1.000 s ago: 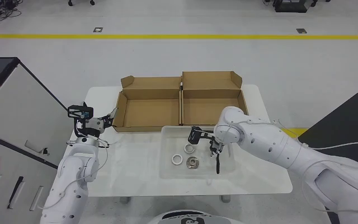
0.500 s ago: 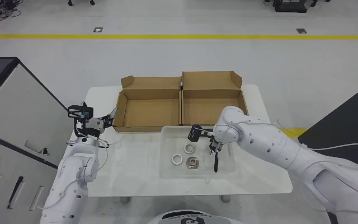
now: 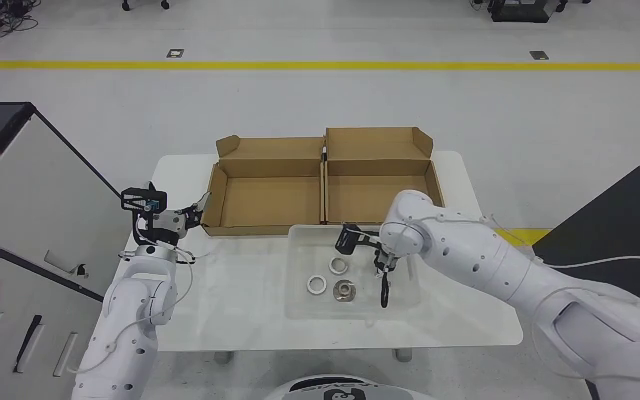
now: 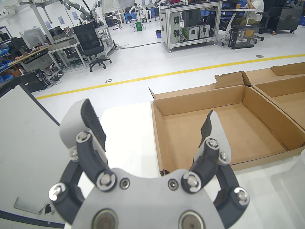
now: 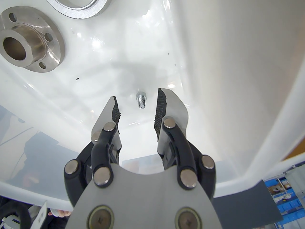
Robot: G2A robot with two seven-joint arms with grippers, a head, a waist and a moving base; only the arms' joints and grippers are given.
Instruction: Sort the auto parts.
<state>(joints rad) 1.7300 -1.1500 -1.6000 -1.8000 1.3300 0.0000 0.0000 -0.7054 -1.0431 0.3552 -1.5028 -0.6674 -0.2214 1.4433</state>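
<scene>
Right gripper (image 5: 137, 97) over a small threaded steel bolt (image 5: 141, 100) in the glossy white tray (image 5: 214, 48).
Its ribbed fingers (image 5: 160, 108) flank the bolt, narrowly apart and untouching; left gripper (image 4: 149, 109) spread wide beside the cardboard box (image 4: 181, 106).

Grey floor (image 3: 300, 30), yellow line (image 3: 320, 65)

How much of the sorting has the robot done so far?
Nothing looks sorted yet: both cardboard boxes look empty. The right gripper hangs open over a small bolt in the white tray. The flange and two rings lie there too. The left gripper is open beside the boxes.
</scene>
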